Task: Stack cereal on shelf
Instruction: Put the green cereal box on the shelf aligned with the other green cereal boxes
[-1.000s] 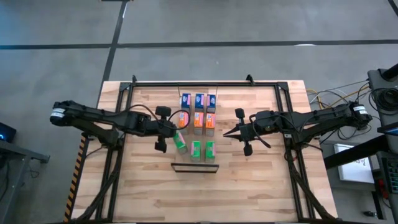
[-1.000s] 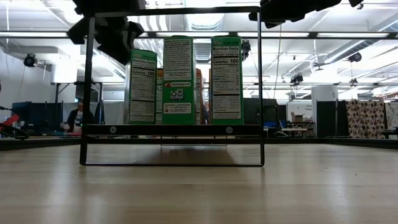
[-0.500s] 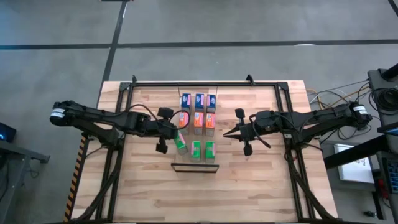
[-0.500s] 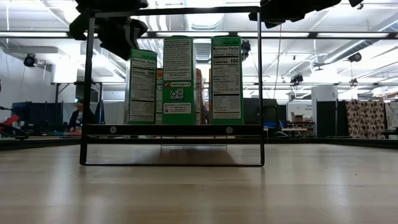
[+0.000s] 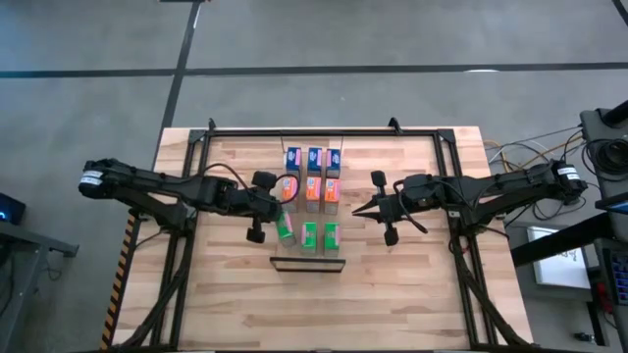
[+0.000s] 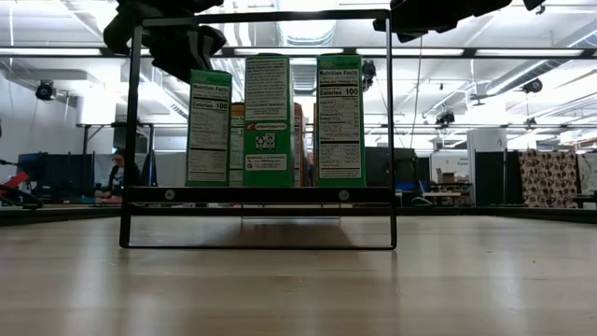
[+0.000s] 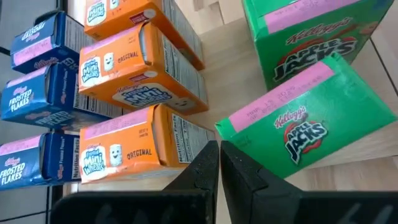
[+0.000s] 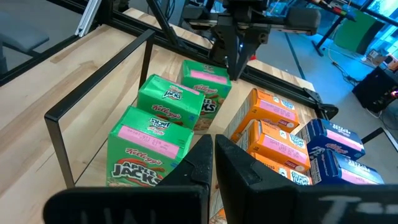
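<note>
Your left gripper has its fingers pressed together, holding nothing, its tip just beside the tilted green Apple Jacks box at the near-left corner of the nine-box cluster. Your right gripper, also pinched closed and empty, hangs over bare tabletop well clear of the orange Mini-Wheats boxes. A thin black wire frame fences the near edge. The blue Frosted Flakes boxes are hidden in the low view.
</note>
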Robot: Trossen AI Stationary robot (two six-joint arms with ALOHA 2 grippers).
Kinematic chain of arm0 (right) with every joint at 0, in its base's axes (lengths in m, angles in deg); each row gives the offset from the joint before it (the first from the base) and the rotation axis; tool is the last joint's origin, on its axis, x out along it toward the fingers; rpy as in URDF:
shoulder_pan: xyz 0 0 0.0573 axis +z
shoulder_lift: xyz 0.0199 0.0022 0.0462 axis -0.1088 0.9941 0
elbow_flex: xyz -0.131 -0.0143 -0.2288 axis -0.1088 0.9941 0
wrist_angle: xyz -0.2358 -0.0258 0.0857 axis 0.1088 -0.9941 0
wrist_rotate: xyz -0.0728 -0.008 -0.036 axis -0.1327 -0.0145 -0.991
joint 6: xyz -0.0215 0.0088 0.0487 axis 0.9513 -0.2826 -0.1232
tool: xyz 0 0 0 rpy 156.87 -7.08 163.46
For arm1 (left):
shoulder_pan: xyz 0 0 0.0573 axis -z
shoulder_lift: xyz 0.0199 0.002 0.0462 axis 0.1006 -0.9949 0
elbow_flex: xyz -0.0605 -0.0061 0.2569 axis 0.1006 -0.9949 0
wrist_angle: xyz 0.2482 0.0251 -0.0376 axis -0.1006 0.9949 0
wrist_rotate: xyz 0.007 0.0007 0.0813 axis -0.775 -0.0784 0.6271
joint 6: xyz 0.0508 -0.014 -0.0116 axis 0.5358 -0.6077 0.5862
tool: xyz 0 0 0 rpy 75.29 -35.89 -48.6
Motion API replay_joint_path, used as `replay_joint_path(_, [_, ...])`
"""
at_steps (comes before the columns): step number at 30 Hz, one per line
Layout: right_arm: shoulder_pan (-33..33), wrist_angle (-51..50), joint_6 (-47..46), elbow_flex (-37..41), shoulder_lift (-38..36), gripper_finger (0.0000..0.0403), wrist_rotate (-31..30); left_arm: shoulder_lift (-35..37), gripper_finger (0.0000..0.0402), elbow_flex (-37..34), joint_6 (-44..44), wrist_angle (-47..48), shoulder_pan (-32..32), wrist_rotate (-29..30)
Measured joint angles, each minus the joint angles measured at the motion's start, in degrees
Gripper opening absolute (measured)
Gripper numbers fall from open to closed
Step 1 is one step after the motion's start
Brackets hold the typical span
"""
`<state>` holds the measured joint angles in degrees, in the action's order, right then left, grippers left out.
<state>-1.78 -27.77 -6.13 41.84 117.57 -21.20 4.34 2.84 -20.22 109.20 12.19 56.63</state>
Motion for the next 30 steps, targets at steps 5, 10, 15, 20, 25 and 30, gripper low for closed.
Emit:
replay_joint_path(5, [0.00, 0.00, -0.02, 0.00, 0.00, 0.0009, 0.00, 0.00, 0.0000, 0.00, -0.18, -0.44, 0.00, -1.22])
replay_joint_path(10, [0.00, -0.02, -0.02, 0.00, 0.00, 0.0009, -0.01, 0.00, 0.0000, 0.00, -0.13, -1.87, 0.07, -2.62])
replay_joint_path(15, [0.00, -0.02, -0.04, 0.00, 0.00, 0.0009, 0.01, 0.00, 0.0000, 0.00, -0.02, -2.45, 0.15, -3.24])
replay_joint_path(20, [0.00, -0.02, -0.04, 0.00, 0.00, 0.0009, 0.01, 0.00, 0.0000, 0.00, 0.00, -2.86, 0.17, -4.17])
replay_joint_path(25, [0.00, -0.02, -0.04, 0.00, 0.00, 0.0009, 0.01, 0.00, 0.0000, 0.00, 0.00, -3.09, 0.17, -5.03])
replay_joint_path(30, [0.00, -0.02, -0.02, 0.00, 0.00, 0.0009, 0.01, -0.02, 0.0000, 0.00, 0.00, -3.34, 0.17, -5.64])
